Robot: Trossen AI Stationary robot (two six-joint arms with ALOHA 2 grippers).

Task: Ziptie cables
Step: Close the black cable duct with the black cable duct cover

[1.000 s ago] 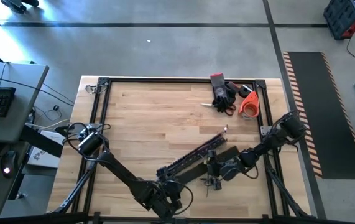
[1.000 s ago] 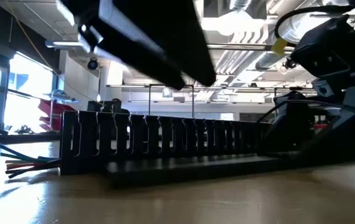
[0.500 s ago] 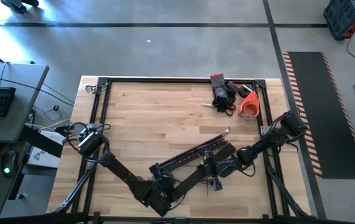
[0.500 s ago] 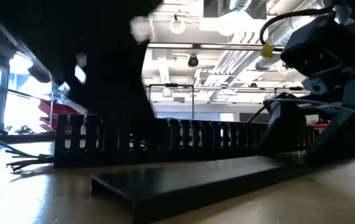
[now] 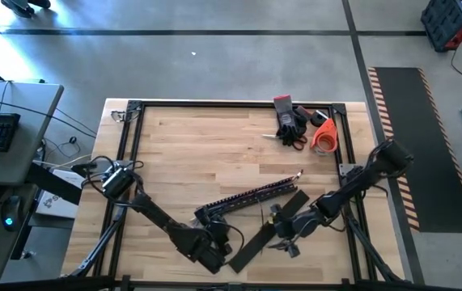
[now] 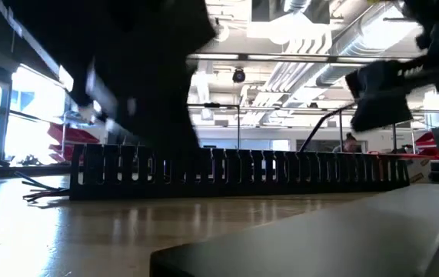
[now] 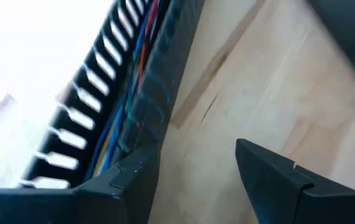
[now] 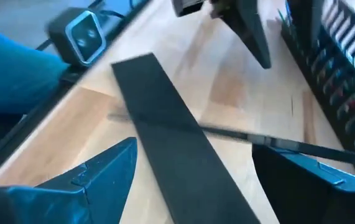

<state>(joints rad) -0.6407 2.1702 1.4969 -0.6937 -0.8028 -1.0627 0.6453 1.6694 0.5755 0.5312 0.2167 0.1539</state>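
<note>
A long black slotted duct (image 5: pixel 251 194) lies slantwise on the wooden table. The cables (image 7: pixel 133 74), thin coloured wires, run inside it, and their ends stick out at its left end (image 6: pixel 42 192). A flat black cover strip (image 5: pixel 255 242) slants from the duct toward the near edge. My right gripper (image 5: pixel 283 234) is open above this strip (image 8: pixel 165 124). My left gripper (image 7: pixel 196 149) stands open at the duct's near-left end (image 5: pixel 202 218), over bare wood, with one finger (image 7: pixel 133 180) close beside the duct's side wall. My left gripper: I cannot tell whether its finger touches the duct's side wall (image 7: pixel 155 124). My right gripper has its two fingers (image 8: pixel 102 174) open above the strip, about halfway along it. The fingers slant down along the strip. The strip lies flat on the table.
At the far right lie a black bundle (image 5: pixel 290 121), red-handled scissors (image 5: pixel 295 141) and an orange tape roll (image 5: pixel 324 137). A black frame rail (image 5: pixel 133 145) runs around the table. A thin dark strand (image 8: pixel 227 134) crosses over the strip. A small camera (image 8: pixel 81 31) stands at the near edge.
My right gripper has risen and drawn toward the near edge. The strip, which lay alongside the duct, has swung out, and its near end now points at the near edge. My left gripper has sunk toward the duct's near-left end.
</note>
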